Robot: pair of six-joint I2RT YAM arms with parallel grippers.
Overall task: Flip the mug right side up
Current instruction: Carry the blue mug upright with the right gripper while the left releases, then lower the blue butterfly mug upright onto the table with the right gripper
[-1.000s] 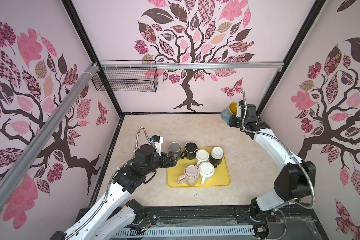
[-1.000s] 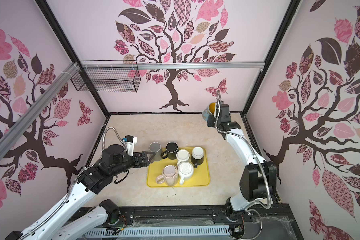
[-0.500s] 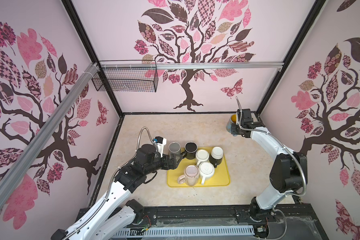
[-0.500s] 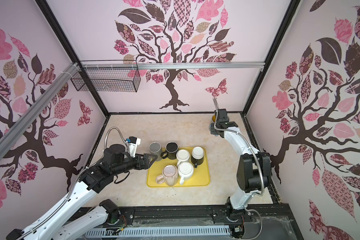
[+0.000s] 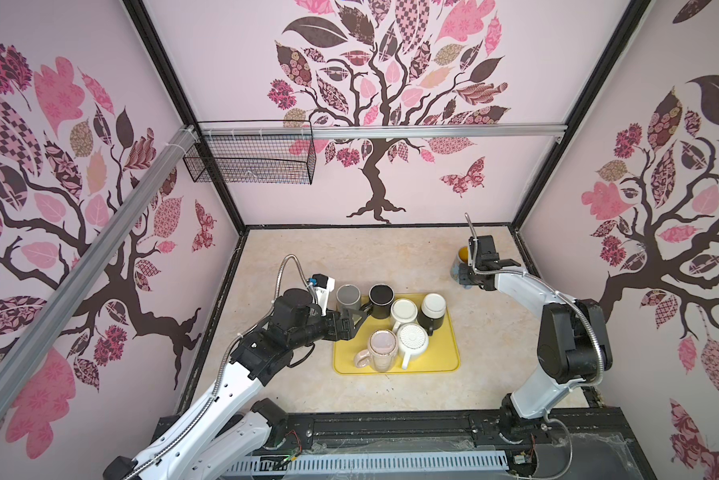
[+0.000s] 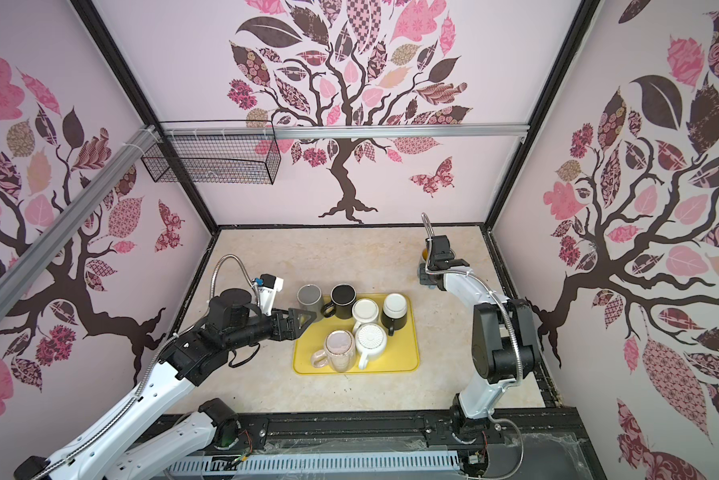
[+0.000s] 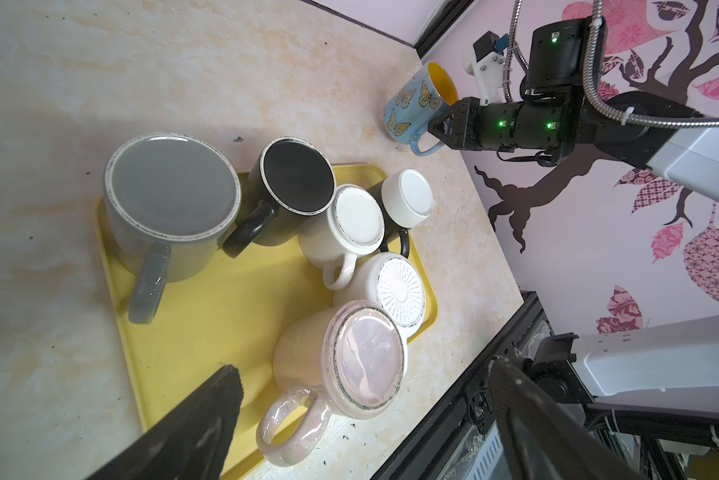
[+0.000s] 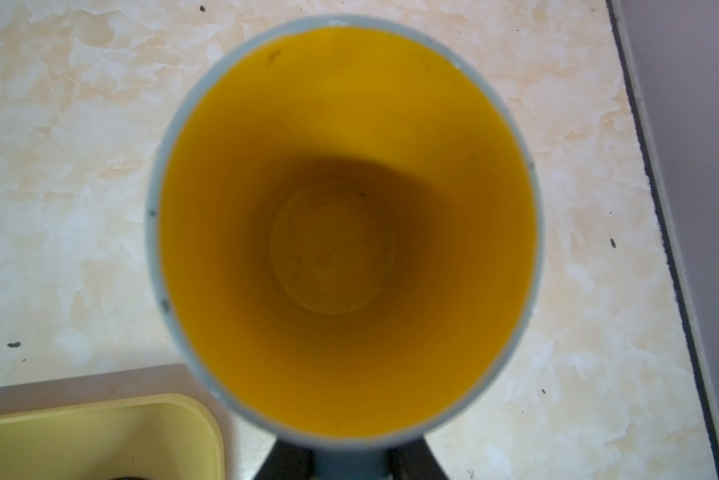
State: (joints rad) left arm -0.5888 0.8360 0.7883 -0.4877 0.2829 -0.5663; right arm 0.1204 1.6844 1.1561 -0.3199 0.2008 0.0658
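Mug [image 7: 418, 104] lowered, mouth up, blue, yellow inside | right gripper [image 7: 434, 124] pinching it | left gripper [image 5: 353, 318] spread

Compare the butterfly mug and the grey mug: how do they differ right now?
The butterfly mug is mouth up; the grey mug is base up. The butterfly mug is off the tray; the grey mug sits at the tray's corner. The right gripper is shut on the butterfly mug's handle; nothing holds the grey mug. Both have one handle.
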